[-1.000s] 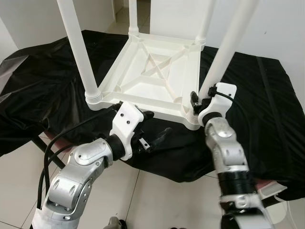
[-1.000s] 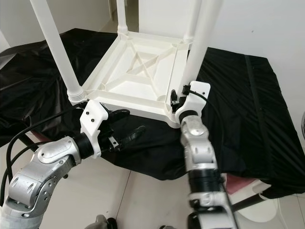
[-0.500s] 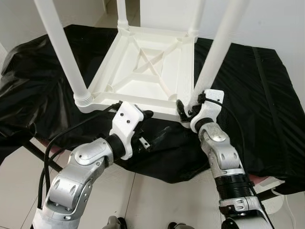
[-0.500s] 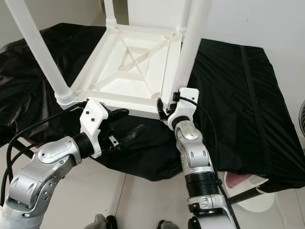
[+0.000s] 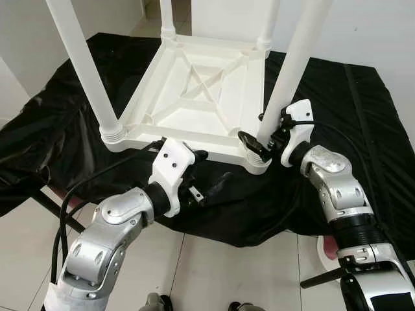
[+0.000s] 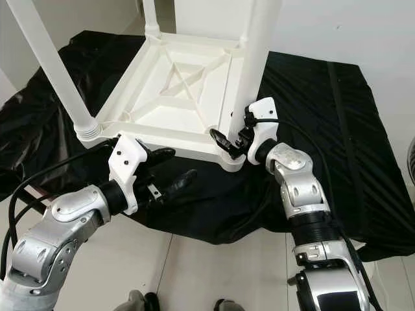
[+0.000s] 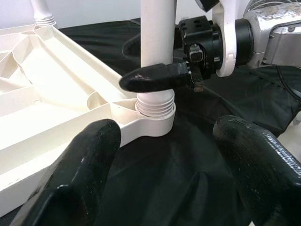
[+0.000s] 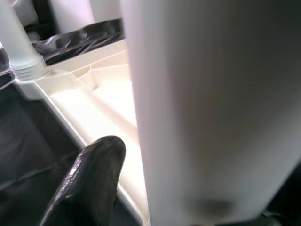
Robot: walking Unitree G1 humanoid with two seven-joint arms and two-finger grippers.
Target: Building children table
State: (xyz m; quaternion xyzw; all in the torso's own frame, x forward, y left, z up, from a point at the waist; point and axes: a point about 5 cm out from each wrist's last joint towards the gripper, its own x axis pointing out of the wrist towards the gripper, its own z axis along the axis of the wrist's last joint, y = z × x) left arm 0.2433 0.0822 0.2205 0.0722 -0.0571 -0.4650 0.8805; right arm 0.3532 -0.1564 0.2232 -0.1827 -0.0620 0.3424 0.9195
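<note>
On the black cloth [image 5: 58, 129] draped over the counter, the white children's table [image 5: 207, 97] is lying upside down, its ribbed underside facing up and its legs standing upward. That flipped pose is exposing the corner sockets, so the legs can be driven in from above.

At the left, the near-left leg [image 5: 81, 61] is sitting in its threaded collar [image 5: 113, 134], apparently seated already. Just below the table's near edge, the left tool [image 5: 209, 173] is hovering over the cloth with its fingers [image 7: 91, 155] spread apart, gripping nothing. It is pointing toward the near-right corner, probably parked close so it can brace the frame or take over the leg.

Further right, the near-right leg [image 5: 295, 58] is standing in its corner socket [image 5: 258, 162], threads showing at the collar in the left wrist view. The right tool [image 5: 256, 137] is straddling this leg low down, one finger [image 7: 157, 77] crossing in front of the post. Whether the fingers are actually pinching the leg or merely sitting around it cannot be told. Judging by the low hold beside the collar, the work in hand is turning or steadying this leg into its socket.

Behind, two far legs are rising from the far corners.
</note>
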